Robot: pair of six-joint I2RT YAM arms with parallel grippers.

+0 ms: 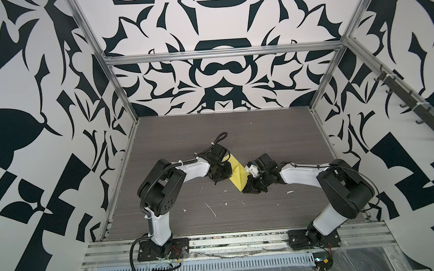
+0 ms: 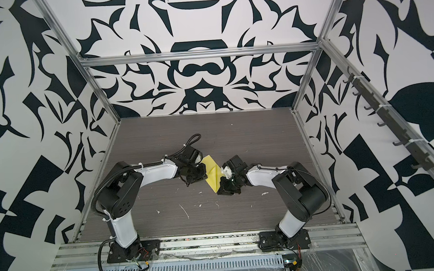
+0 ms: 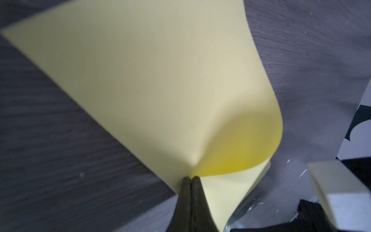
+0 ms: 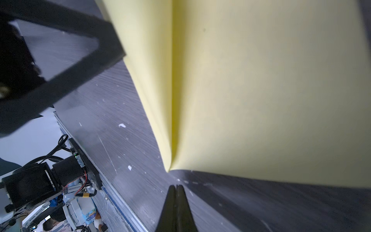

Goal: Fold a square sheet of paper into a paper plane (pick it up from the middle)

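The square sheet of paper [image 1: 237, 175] [image 2: 213, 176] is yellow and creased into a folded, pointed shape. It lies on the dark table between both grippers, with one flap [image 3: 140, 80] curling up off the lower layer. My left gripper [image 1: 223, 175] [image 3: 191, 178] is shut. Its tips rest on the paper where the flap bends over, and no paper shows between the jaws. My right gripper [image 1: 247, 188] [image 4: 176, 185] is shut and holds nothing. Its tips sit just short of the paper's [image 4: 261, 100] near corner.
The grey wood-grain table [image 1: 262, 138] carries small white flecks [image 1: 211, 210] toward the front. A metal rail [image 1: 230, 239] with both arm bases runs along the front edge. Patterned walls and aluminium posts [image 1: 120, 95] close in the sides and back. The left gripper's frame [image 4: 80, 60] stands close to the paper.
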